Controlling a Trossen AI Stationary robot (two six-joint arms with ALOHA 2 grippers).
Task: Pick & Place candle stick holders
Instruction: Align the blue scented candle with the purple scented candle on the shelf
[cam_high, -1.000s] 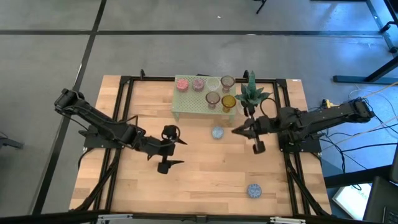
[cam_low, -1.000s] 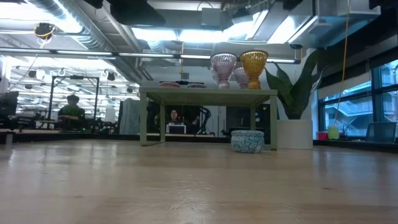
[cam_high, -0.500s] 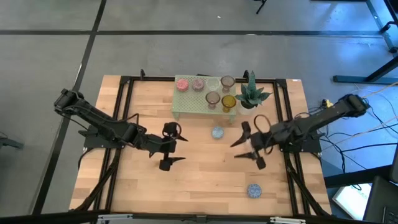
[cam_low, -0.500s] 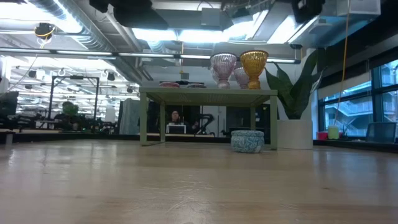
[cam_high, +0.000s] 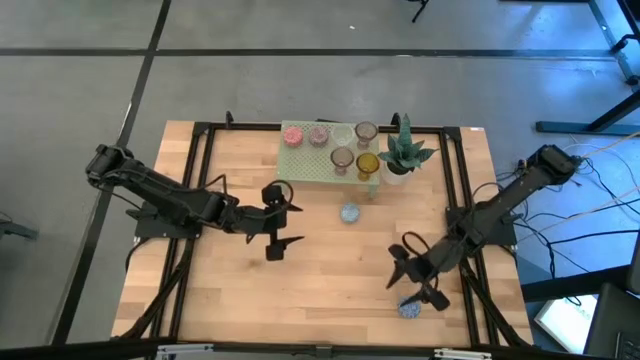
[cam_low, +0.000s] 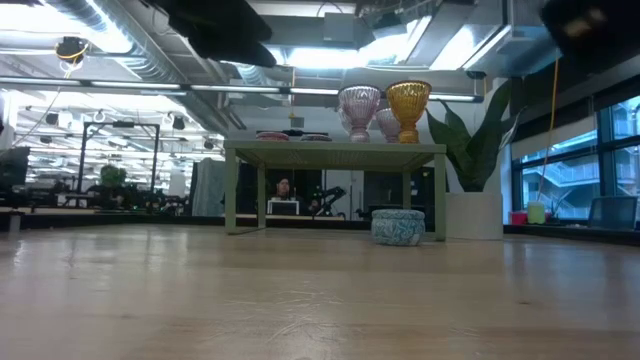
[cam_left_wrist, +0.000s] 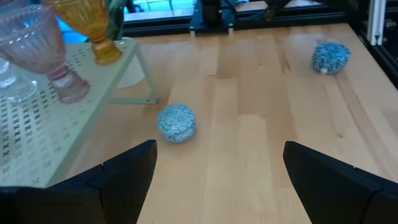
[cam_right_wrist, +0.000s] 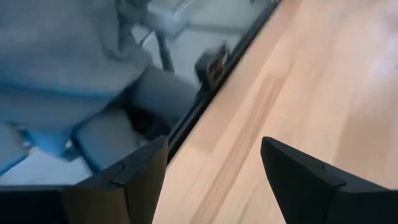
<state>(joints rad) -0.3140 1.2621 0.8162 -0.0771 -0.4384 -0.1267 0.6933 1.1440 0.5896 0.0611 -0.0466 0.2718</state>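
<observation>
Two blue speckled candle stick holders stand on the wooden table: one (cam_high: 349, 212) in front of the pale green stand (cam_high: 300, 165), one (cam_high: 409, 307) near the front edge. Several more holders, among them amber (cam_high: 368, 163) and pink (cam_high: 342, 158), stand on top of the stand. My right gripper (cam_high: 410, 283) hovers open just on the far side of the front blue holder; its own view (cam_right_wrist: 214, 162) shows only the table's edge and floor. My left gripper (cam_high: 298, 224) is open at mid-table, facing the blue holder (cam_left_wrist: 177, 122) by the stand.
A spiky green potted plant (cam_high: 405, 150) stands right of the stand. A black frame (cam_high: 200, 180) runs along the table's sides. Bare wood lies between the two grippers and along the front. The low view shows the blue holder (cam_low: 398, 226) under the stand's front.
My right gripper has swung from beside the plant toward the table's near edge, ending by the front blue holder, and it has opened on the way. My left gripper has edged a little toward the far edge. No holder has moved.
</observation>
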